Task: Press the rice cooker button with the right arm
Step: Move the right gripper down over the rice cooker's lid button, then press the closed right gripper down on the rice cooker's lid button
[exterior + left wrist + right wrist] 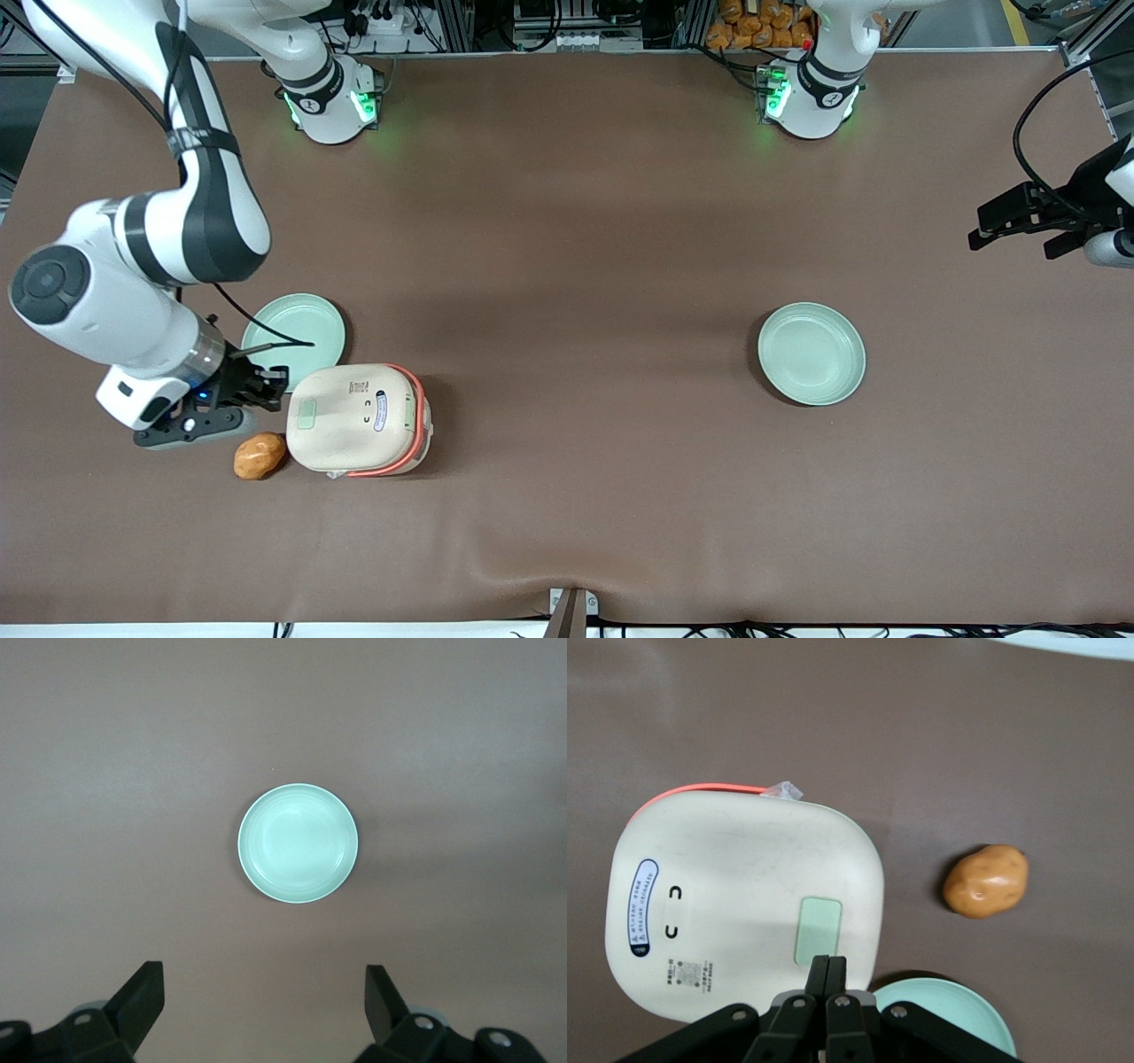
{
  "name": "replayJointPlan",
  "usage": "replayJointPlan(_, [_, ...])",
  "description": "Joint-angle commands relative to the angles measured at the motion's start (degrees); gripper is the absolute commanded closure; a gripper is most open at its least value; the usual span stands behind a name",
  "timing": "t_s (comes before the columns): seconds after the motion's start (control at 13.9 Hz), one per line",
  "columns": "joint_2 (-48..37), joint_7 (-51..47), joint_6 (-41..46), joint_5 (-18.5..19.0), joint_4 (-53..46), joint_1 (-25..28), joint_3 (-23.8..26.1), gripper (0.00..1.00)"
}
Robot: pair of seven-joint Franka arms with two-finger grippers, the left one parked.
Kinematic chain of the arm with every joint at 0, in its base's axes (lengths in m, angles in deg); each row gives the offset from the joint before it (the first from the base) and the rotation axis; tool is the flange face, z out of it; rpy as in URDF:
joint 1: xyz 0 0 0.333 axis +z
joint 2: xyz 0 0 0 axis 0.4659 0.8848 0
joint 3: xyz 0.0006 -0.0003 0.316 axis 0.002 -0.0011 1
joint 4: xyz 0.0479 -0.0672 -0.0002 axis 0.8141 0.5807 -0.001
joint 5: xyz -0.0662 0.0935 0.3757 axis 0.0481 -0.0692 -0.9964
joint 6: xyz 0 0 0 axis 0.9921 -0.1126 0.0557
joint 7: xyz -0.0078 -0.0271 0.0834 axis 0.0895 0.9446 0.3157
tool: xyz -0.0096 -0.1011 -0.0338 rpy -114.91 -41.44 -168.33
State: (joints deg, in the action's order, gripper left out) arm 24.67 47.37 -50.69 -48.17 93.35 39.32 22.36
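rice cooker (359,418): stands well back from the front edge of the table (620,266), toward the working arm's end; lid down.
handling: looks light and hard-shelled, so likely to skid or tip under a sideways shove; nothing to grip, only push straight down.
button (306,414): pale green patch by the lid edge closest to the gripper; the contact spot.
gripper (266,383): fingers pressed together, tips just beside the lid edge, short of the button.
right arm (133,266): elbow bent, wrist low, beside the cooker.
potato (259,455): just beside the cooker.
plate (295,329): partly under the wrist.
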Motion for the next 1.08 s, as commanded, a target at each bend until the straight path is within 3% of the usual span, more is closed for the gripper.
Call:
replayJointPlan(0.0, [1.39, -0.84, -0.37, -2.17, -0.51, 0.50, -0.29, 1.00])
replayJointPlan(1.01, [4.56, -1.46, -2.83, -2.17, -0.16, 0.85, -0.29, 1.00])
